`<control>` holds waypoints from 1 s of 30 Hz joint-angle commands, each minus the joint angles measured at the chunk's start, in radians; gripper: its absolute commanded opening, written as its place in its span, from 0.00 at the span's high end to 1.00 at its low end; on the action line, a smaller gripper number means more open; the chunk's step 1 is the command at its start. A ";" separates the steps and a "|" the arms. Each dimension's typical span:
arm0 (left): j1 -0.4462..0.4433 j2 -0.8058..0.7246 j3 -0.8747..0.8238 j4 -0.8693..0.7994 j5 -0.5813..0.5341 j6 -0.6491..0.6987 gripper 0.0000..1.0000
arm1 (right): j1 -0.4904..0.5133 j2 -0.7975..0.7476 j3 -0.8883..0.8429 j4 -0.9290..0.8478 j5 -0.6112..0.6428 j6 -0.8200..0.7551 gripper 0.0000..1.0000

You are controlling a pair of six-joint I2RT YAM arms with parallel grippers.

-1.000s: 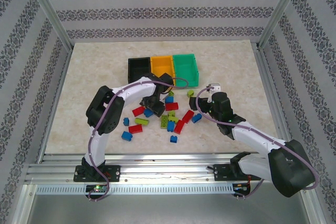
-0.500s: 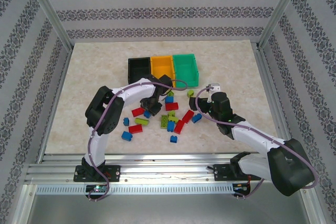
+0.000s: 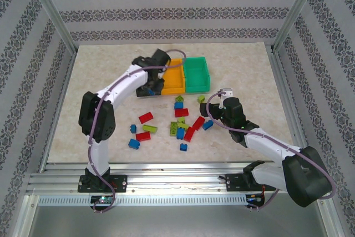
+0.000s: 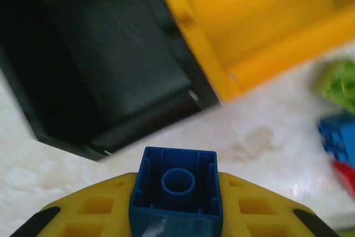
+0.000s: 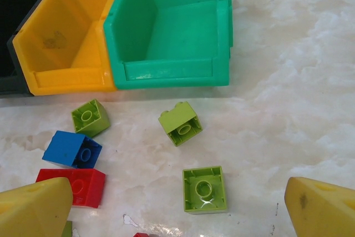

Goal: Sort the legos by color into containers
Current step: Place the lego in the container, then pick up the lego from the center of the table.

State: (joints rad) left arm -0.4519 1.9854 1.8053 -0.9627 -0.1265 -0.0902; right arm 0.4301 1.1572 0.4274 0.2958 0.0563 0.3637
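– Trouble is feared here?
– Yes. A blue brick is gripped tight by the left claw, near the black bin. If it is let go too early, it could be dropped on the table or bounced into the orange bin.
– And the right claw?
– It is held wide open, with nothing in it, above green bricks.

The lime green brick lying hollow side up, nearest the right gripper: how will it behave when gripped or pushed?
The lime green brick looks like hard moulded plastic, so probably stiff. It is hollow, so likely light. It lies flat and square on the smooth tabletop, so a push would probably slide it, not roll or tip it.
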 commanded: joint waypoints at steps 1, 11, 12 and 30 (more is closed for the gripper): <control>0.075 0.067 0.136 0.003 0.025 -0.023 0.81 | 0.008 0.002 0.010 0.016 0.005 0.003 0.02; 0.101 0.141 0.289 -0.095 0.030 -0.034 0.39 | 0.007 0.007 0.014 0.018 -0.009 0.010 0.02; 0.101 0.108 0.237 -0.064 0.038 -0.034 0.39 | 0.008 0.015 0.017 0.017 -0.011 0.012 0.02; 0.181 -0.441 -0.438 0.141 0.142 -0.034 0.39 | 0.143 0.269 0.215 -0.033 -0.133 0.042 0.19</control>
State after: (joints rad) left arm -0.3000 1.5711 1.4185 -0.8734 -0.0185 -0.1127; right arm 0.5327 1.3872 0.5808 0.2813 -0.0616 0.3946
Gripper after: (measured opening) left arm 0.614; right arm 0.813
